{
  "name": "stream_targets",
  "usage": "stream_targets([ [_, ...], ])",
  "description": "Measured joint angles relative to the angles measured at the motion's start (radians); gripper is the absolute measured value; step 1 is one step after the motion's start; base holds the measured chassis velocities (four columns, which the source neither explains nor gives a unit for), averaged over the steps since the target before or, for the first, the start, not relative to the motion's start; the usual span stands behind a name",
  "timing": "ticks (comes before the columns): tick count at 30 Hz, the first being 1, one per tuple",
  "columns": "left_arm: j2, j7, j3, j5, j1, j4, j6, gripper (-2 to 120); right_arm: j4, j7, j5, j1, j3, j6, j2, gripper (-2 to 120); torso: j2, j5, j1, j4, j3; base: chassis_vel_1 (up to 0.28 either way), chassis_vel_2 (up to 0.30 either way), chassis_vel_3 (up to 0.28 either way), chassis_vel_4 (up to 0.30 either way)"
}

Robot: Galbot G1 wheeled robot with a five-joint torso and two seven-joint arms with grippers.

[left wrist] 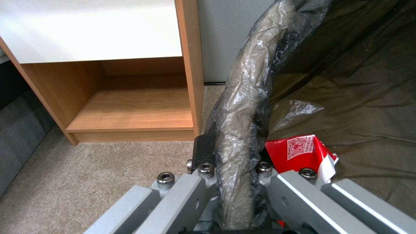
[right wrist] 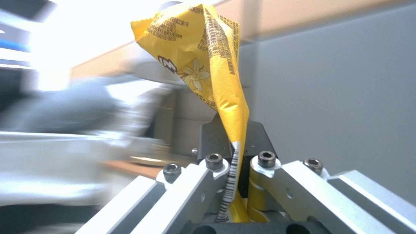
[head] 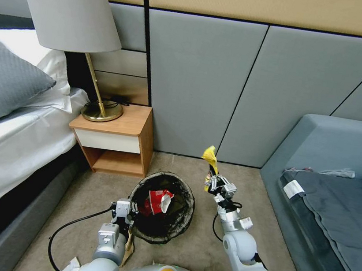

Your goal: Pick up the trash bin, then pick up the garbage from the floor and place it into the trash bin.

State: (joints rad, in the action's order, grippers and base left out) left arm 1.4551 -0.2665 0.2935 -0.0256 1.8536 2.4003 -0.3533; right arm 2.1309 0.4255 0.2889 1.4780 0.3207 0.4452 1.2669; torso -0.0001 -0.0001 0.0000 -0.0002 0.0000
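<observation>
Yellow wrapper (right wrist: 203,65) with black print and barcode stripes; red-and-white wrapper (head: 158,202) in dark-lined bin (head: 177,228).

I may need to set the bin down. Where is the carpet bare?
Bare carpet lies between the nightstand and the grey sofa, beyond the trash bin. Left gripper clamps the bin's rim; right gripper holds the yellow wrapper. It's crowded near the robot's base, with paper scraps.

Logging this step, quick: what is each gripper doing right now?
Left gripper: shut on the trash bin rim.
Right gripper: shut on the yellow wrapper, raised beside the bin.
</observation>
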Motion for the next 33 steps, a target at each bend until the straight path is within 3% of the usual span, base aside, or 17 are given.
stream_targets([
  [13, -0.001, 0.006, 0.003, 0.000, -0.006, 0.005, -0.002, 0, -0.101, -0.011, -0.132, -0.017, -0.169, -0.008, 0.005, 0, 0.000, 0.0002, 0.000, 0.0003, 0.000, 0.000, 0.000, 0.000, 0.000],
  [33, 0.009, 0.005, -0.030, -0.008, -0.008, -0.001, 0.002, 0, -0.280, -0.043, -0.172, -0.052, -0.208, 0.012, 0.039, 0, 0.000, 0.0001, 0.000, 0.0002, 0.000, 0.000, 0.000, 0.000, 0.000],
])
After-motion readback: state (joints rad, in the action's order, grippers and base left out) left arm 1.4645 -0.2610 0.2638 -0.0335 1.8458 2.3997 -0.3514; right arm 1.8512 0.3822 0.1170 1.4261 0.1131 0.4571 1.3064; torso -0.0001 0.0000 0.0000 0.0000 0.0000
